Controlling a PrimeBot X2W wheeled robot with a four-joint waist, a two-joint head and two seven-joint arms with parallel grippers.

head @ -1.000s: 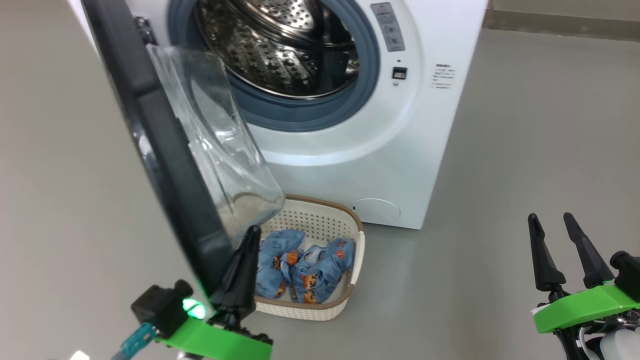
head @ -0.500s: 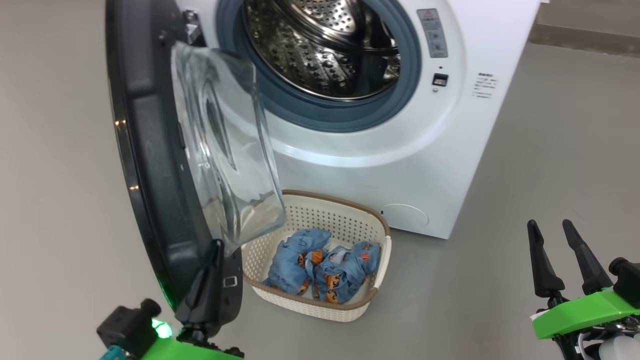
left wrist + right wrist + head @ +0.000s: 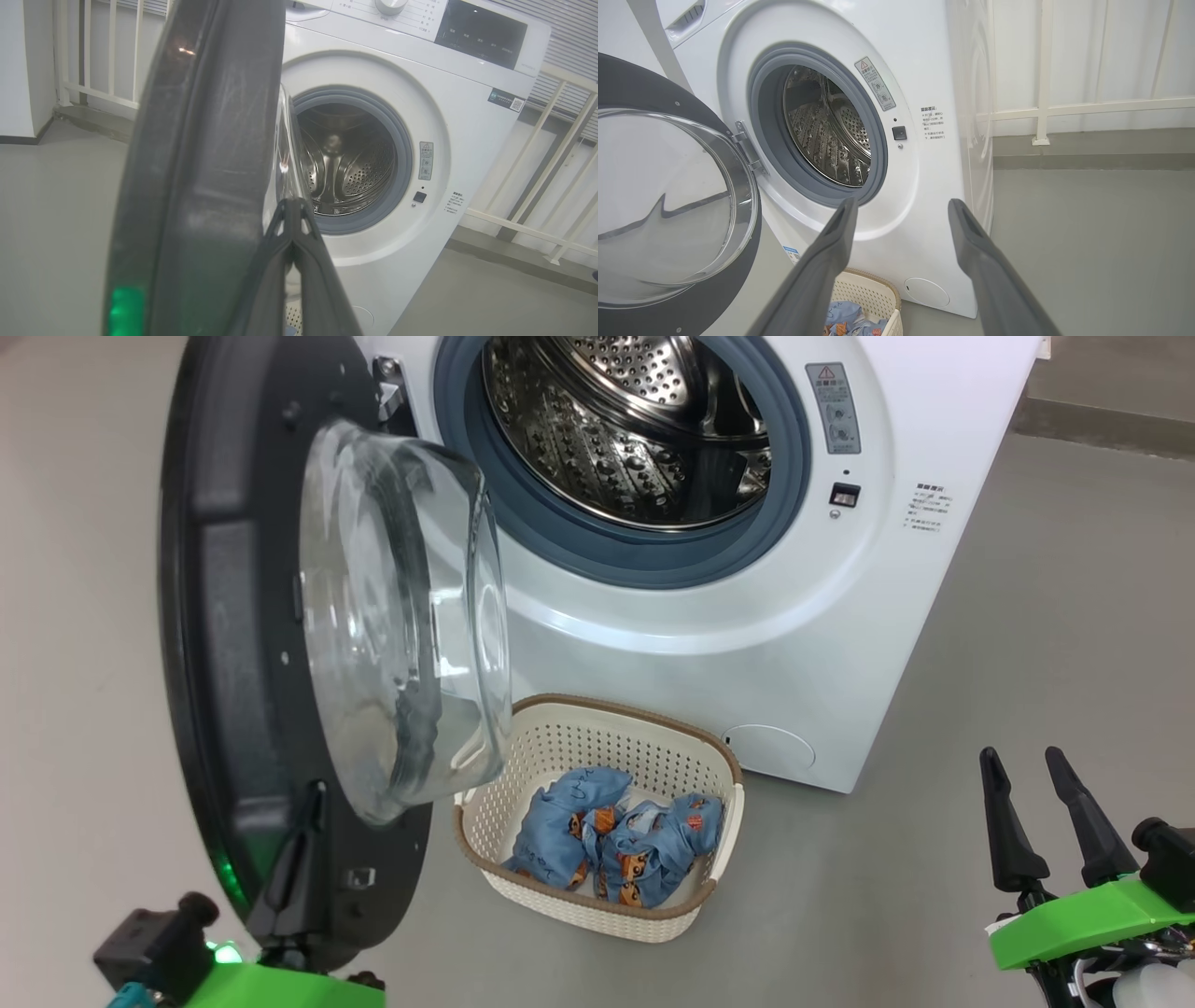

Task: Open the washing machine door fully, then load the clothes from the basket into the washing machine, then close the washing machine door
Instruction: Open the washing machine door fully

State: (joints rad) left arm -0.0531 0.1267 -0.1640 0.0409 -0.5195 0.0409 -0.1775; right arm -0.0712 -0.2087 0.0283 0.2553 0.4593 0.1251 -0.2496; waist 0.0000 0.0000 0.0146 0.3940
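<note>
**Left claw point(image 3: 293, 210) pressed shut against the door's inner face, door part-way open**

The washing machine door point(image 3: 224, 644) swings from a hinge on the left of the opening. It stands out from the front at a wide angle, with its glass bowl point(image 3: 401, 616) facing the robot's right. I judge it open, but not yet fully. The left claw's two fingers are pinched together with nothing between them. They lie against the low inner side of the black rim, just beside the glass. Contact looks likely, though dark fingers on a dark rim leave it unsure in the head view.

To do this step well, push with the flat side of the closed fingers, not the tips. Follow the door's arc around the hinge, so the force stays square to the rim. Stay on the black rim and off the bulging glass, where the fingers would probably slide. Ease off as the hinge nears its stop.

The washing machine point(image 3: 840, 644) shows its steel drum point(image 3: 635, 439) bare. The basket point(image 3: 653, 723) sits on the floor point(image 3: 1027, 616) just before the machine. Its far-left corner passes under the door's bowl in the head view, so the arm should stay clear of the rim. The clothes point(image 3: 607, 840) are heaped inside the basket. The right claw point(image 3: 1019, 758) hangs well apart at the right, fingers spread wide and empty, placed for the loading step.
</note>
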